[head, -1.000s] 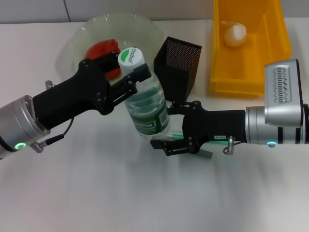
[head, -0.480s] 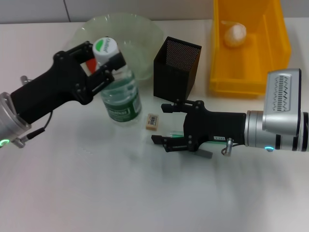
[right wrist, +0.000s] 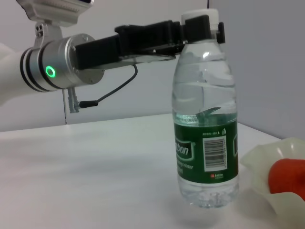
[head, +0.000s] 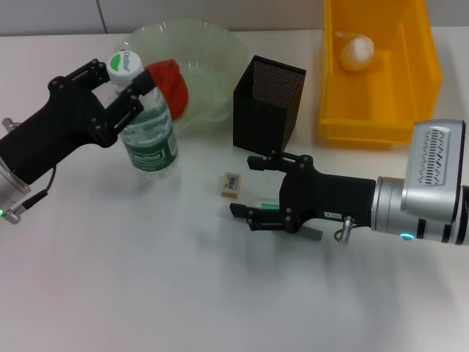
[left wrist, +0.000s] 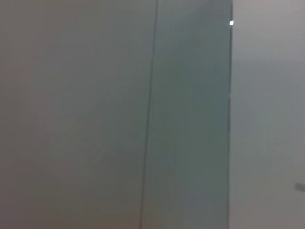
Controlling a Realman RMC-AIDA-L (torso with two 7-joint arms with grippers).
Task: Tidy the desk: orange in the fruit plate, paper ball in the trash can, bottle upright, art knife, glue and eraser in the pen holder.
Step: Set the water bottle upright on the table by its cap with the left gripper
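The bottle (head: 149, 139) is held upright just above the white desk (head: 146, 293), just in front of the fruit plate (head: 212, 73) and off to the left of the pen holder (head: 267, 103), which serves as the landmark here. Nearest the robot, the right gripper (head: 253, 187) hangs low over the desk in front of the pen holder, its jaws spread apart with nothing between them. The eraser (head: 231, 184) lies flat just left of that gripper's fingertips, in front of the pen holder and slightly to the left. The left gripper (head: 117, 84) is clenched on the bottle's neck under the white cap, well to the left of the pen holder. Behind and to the left of the pen holder, the orange (head: 167, 82) sits in the fruit plate. To the right and farther back, the trash can (head: 381, 121) holds the paper ball (head: 355, 53).
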